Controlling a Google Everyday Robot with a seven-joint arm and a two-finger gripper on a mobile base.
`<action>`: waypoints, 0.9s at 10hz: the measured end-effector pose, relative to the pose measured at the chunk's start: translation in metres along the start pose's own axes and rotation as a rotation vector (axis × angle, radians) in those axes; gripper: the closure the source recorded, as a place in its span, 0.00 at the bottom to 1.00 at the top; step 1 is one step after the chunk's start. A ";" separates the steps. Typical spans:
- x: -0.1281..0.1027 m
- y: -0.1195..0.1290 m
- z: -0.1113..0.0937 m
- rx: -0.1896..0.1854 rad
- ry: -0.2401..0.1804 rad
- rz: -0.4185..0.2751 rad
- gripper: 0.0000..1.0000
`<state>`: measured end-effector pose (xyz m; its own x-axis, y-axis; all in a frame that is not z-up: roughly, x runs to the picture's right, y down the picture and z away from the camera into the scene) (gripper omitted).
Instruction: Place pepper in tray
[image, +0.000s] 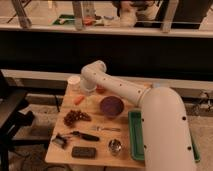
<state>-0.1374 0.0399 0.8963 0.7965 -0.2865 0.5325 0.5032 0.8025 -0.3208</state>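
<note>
Hovering claw (88, 90) above the bench's (97, 141) far-left part, pepper just beside it

The pepper (79, 99) lies on the bench at seven o'clock from the claw; whether the claw is apart or together cannot be told. The green tray (135, 137) sits at four o'clock, beyond the purple bowl (111, 106), well apart from the pepper.

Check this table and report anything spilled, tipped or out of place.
Nothing stands out. The pepper lies on the table with the end effector right beside it; the purple bowl sits upright; the arm hides part of the tray.
</note>
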 end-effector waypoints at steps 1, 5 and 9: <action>-0.002 -0.003 0.006 -0.011 -0.006 -0.005 0.20; -0.002 -0.010 0.022 -0.035 -0.024 -0.006 0.20; 0.009 -0.016 0.036 -0.048 -0.037 0.020 0.20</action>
<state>-0.1503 0.0437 0.9342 0.7938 -0.2505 0.5542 0.5036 0.7816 -0.3681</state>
